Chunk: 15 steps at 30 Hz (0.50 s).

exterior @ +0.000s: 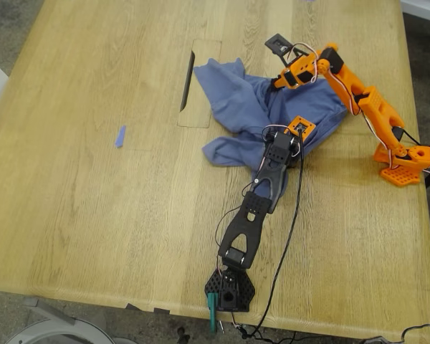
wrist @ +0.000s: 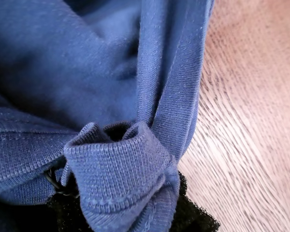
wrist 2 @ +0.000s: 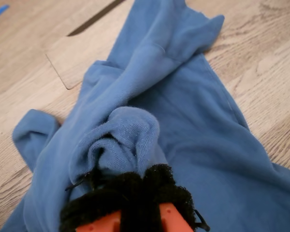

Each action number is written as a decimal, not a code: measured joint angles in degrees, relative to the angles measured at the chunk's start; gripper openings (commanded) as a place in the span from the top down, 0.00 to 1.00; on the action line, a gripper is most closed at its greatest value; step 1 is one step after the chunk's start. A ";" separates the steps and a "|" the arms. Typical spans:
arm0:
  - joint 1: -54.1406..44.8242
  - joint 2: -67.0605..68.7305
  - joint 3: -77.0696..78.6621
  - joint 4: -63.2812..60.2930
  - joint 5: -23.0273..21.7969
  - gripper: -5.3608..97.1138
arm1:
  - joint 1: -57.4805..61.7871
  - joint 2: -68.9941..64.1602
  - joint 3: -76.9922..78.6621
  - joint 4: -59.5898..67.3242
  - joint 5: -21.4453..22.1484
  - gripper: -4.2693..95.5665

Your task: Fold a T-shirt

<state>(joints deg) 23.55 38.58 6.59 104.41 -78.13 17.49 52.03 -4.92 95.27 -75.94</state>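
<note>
In the exterior view the T-shirt (exterior: 244,100) lies crumpled in a loose heap on the table (exterior: 93,215), nearer the far edge and toward that view's right, one corner of it draped over an inset plate (exterior: 198,107) in the tabletop. A small blue tape scrap (exterior: 120,136) sits well apart on bare wood. My first gripper (exterior: 295,135), on the black arm, reaches in at the heap's near side, and my second gripper (exterior: 281,80), on the orange arm, meets it at the far side. In the first wrist view a hemmed, ribbed edge is bunched into a thick roll right at my first gripper's fingers (wrist: 198,220), which look closed on the cloth, and the fabric stretches away from them in taut folds. In the second wrist view a soft hump of cloth rises straight out of my second gripper's padded fingers (wrist 2: 159,181), which appear clamped on it too, while the rest spreads slack across the wood. The cloth is light, limp and not slippery, and it will sag and bunch rather than hold a shape. I judge that stitched hems and shoulder seams give the surest hold, and that it needs spreading flat before any fold.
</note>
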 measured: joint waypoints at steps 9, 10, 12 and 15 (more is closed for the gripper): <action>0.00 13.62 9.84 0.00 0.00 0.95 | -2.02 4.92 0.00 0.00 0.00 0.96; 0.00 14.85 10.11 0.00 0.00 0.95 | -2.29 5.62 0.00 0.00 0.00 0.96; 0.00 17.05 10.46 0.00 -0.26 0.95 | -2.64 6.86 0.00 0.00 -0.35 0.96; 0.00 19.86 10.46 0.00 -0.70 0.95 | -2.99 8.61 0.00 0.26 -0.44 0.96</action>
<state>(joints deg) 23.55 58.45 17.05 104.41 -78.84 14.50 60.64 -4.92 95.54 -76.38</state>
